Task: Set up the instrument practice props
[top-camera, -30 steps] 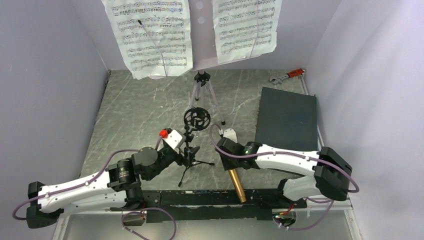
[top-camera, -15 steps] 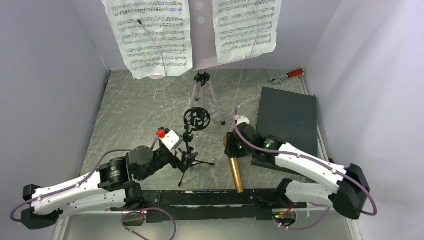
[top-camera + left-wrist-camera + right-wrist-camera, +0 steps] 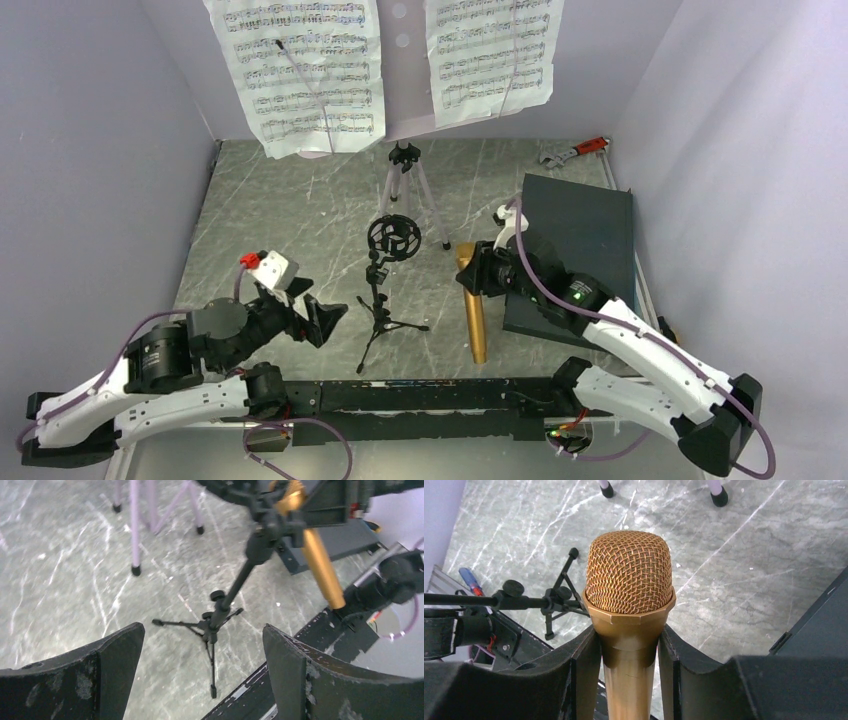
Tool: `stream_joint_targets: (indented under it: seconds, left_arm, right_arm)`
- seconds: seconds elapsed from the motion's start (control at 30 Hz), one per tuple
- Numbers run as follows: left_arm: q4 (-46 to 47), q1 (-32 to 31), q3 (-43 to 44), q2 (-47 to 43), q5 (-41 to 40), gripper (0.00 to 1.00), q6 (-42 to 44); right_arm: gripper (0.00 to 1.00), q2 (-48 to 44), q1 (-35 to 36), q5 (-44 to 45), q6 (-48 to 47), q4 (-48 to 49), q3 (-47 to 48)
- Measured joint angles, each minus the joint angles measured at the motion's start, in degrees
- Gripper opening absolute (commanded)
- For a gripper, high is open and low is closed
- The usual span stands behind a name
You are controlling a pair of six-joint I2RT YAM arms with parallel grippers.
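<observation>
**Mic's in my right pincer, left one hanging wide open**

So my right pincer (image 3: 478, 275) is closed partway around the gold microphone (image 3: 476, 325). The fingers are clamped on the neck just under the mesh head. The head points to 12 o'clock in the top view and the handle trails off toward 6.

The little black mic stand (image 3: 380, 295) is upright on its three legs on the table (image 3: 270, 220). Its ring mount (image 3: 393, 238) sits at roughly 10 o'clock from that pincer, near but not touching the mic.

My left pincer (image 3: 325, 318) is spread as wide as it goes and has nothing in it. The mic stand's feet are at its 3 o'clock, just beside it.

The lilac music stand (image 3: 403, 185) is up at the table's 12 o'clock, with both music sheets (image 3: 300, 70) on it. A dark slab (image 3: 580, 230) lies at my right pincer's 3 o'clock.
</observation>
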Motion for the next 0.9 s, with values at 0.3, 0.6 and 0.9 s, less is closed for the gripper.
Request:
stream_joint_targets:
  seconds: [0.3,0.6,0.9]
  left_arm:
    - [-13.51,0.0,4.02,9.9,-13.73,0.93,-12.09]
    - [-17.75,0.35,0.02,14.08,-19.02,0.94,-22.67]
    - [-5.2,26.4,-9.84,19.65,-1.14,0.94,-19.34]
  right_arm:
    - [0.0,-2.38,-1.29,-1.11,-2.1,1.84,3.39]
    - [0.0,-4.0,-1.62,-1.77,-3.48,5.22,5.84]
    - [0.0,-3.28,-1.81,-3.69,-4.42,7.3,6.99]
